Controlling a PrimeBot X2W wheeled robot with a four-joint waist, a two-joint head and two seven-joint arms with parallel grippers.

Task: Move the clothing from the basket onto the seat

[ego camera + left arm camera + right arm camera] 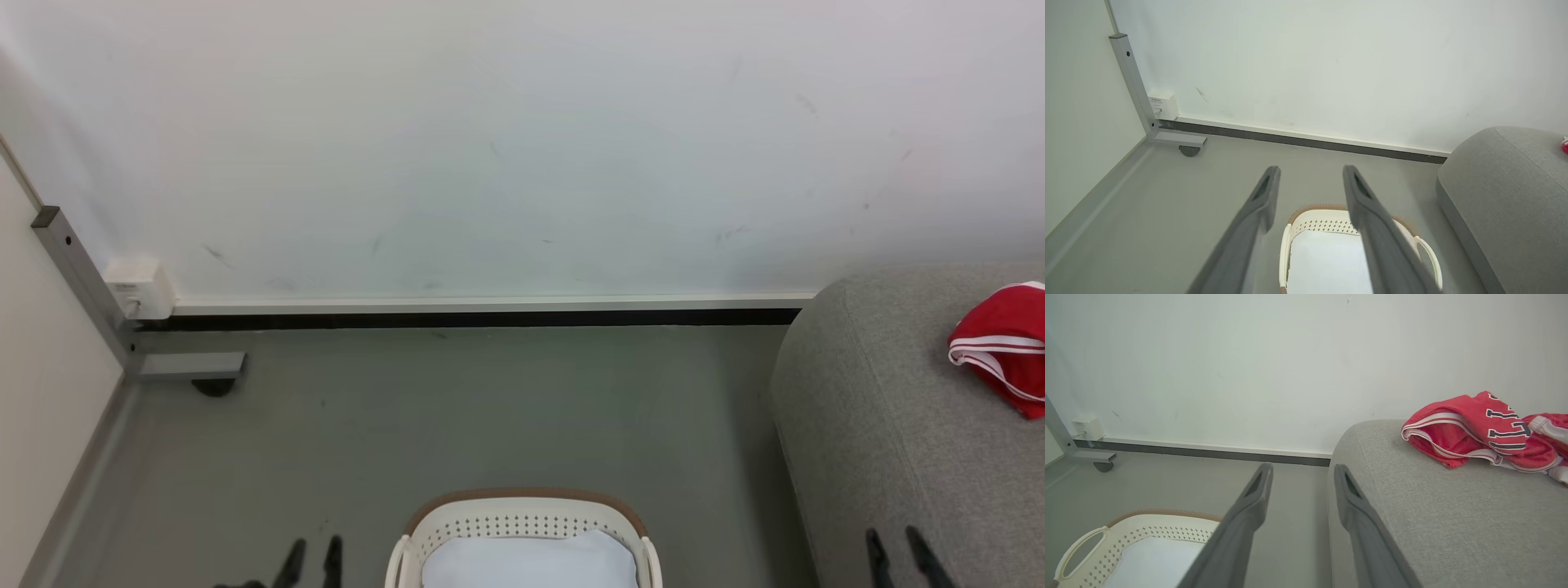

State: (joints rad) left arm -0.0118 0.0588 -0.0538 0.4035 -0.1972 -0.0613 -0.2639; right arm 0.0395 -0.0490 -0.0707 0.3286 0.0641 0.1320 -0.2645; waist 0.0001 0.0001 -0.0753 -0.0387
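One pale wall (522, 147) runs across 12 o'clock in the head view, with a grey floor (457, 408) spreading below it. The seat (882, 425), a light-grey sofa with a rounded end, sits at 4 o'clock and meets the wall at its far side. At 6 o'clock, on the floor and apart from the seat, stands the basket (526, 500), cream-white with small holes and a brown rim. A plain white pad (531, 563) lies inside it.

The clothing (1000, 347), a red jersey with white striped trim, lies crumpled on top of the seat at 3 o'clock, cut by the picture's edge. In the right wrist view it rests at 2 o'clock with dark white-edged numerals facing up, close to the sofa's rounded end.

The left gripper (314, 549) shows at 7 o'clock, over bare floor beside the basket, its two fingers spread apart and empty. The right gripper (894, 539) shows at 5 o'clock over the seat, fingers likewise parted with nothing between them.

A grey metal post (82, 286) leans at 9 o'clock, with a small white box (140, 287) against the wall beside it.
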